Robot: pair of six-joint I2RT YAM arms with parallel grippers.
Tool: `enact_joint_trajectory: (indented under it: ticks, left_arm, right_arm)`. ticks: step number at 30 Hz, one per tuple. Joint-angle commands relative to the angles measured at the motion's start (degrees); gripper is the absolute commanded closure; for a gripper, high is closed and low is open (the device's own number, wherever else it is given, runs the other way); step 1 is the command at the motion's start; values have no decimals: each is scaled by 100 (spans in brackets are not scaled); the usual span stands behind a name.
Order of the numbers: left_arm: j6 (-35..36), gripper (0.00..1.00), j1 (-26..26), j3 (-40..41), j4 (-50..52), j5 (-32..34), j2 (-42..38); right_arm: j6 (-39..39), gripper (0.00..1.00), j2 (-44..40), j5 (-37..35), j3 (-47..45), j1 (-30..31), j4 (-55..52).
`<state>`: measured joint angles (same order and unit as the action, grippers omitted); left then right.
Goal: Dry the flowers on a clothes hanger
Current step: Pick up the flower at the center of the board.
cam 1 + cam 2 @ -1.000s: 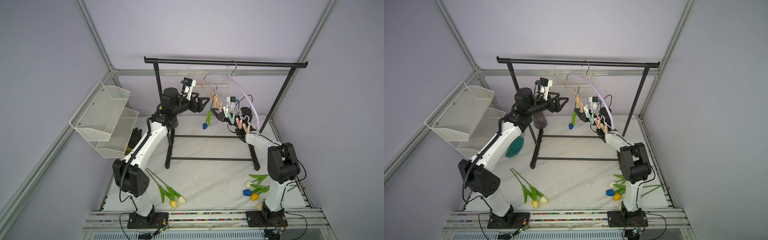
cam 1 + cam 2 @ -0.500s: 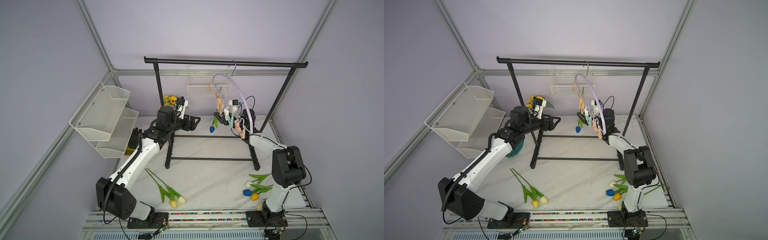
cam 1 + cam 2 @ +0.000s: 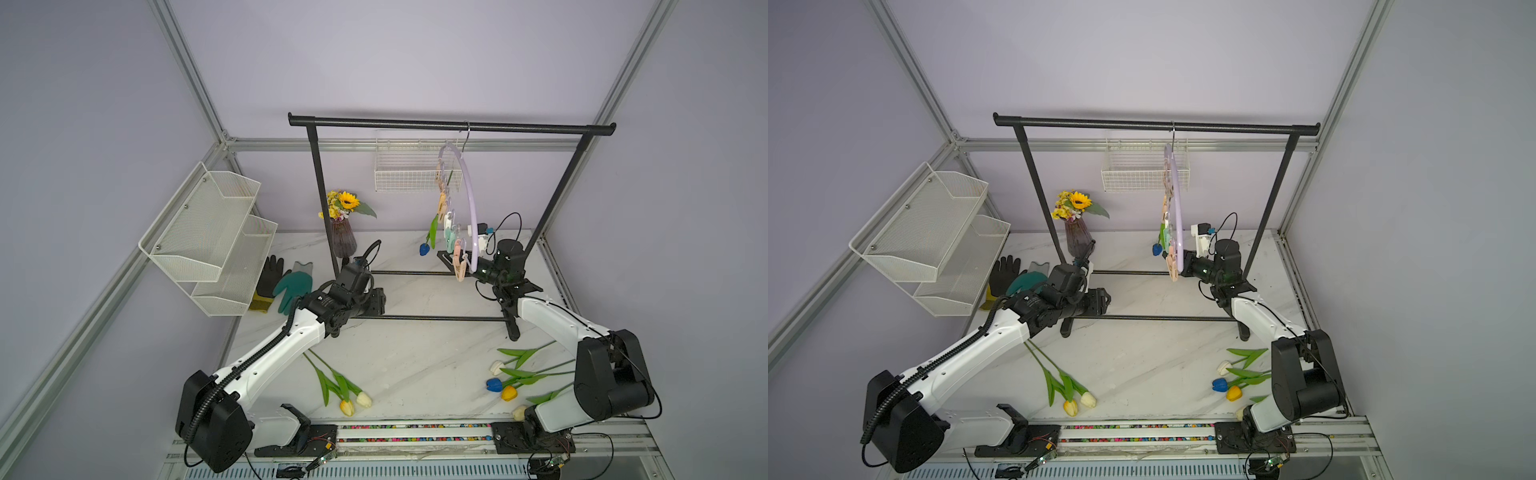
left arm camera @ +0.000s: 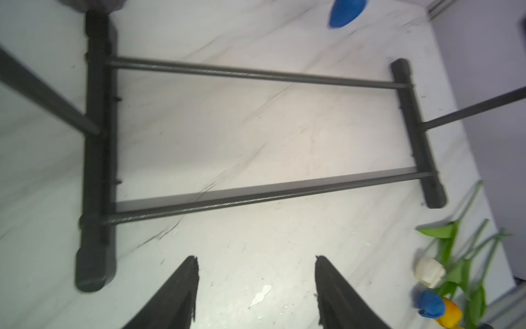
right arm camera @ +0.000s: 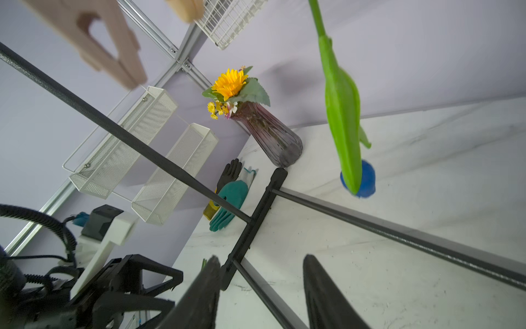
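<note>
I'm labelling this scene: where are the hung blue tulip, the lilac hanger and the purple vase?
hung blue tulip (image 3: 424,249), in a top view, blue head.
lilac hanger (image 3: 471,199), in a top view, arch.
purple vase (image 5: 270,134), right wrist view, ribbed body.

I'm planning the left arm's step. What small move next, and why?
Probably bring the left gripper down to the two tulips lying by its base: it is open and empty, and only one blue tulip hangs on the hanger.
</note>
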<state>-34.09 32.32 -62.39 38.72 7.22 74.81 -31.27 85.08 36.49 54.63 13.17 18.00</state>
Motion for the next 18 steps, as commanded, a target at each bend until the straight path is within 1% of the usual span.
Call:
enact_joint_trajectory:
  ticks: [1, 5, 8, 9, 10, 12, 15, 18]
  left_arm:
    - [-900, 34, -15, 75, 1257, 1244, -56]
    - [-1704, 34, -33, 510, 1494, 1408, -366]
    - [-2232, 34, -41, 937, 1553, 1437, -674]
    - [-2393, 31, -49, 1100, 1564, 1464, -761]
    - [-2426, 30, -65, 1282, 1471, 1470, -858]
    - [-2534, 30, -88, 1665, 1328, 1642, -978]
    - [-2629, 33, -248, 1971, 1364, 1716, -1042]
    - [-2718, 39, -345, 2310, 1153, 1632, -1055]
  right_arm:
    - [8, 50, -414, -73, -212, -7, -608]
    - [134, 49, -856, -32, -247, -11, -1327]
    - [258, 48, -1117, -237, -201, -7, -1888]
    - [266, 47, -1193, -398, -181, -7, -2049]
    - [253, 47, -1262, -517, -172, -7, -2143]
    - [220, 47, -1364, -590, -229, -9, -2098]
    - [139, 47, -1434, -661, -306, -10, -2005]
    - [134, 47, -1400, -650, -271, -10, -2083]
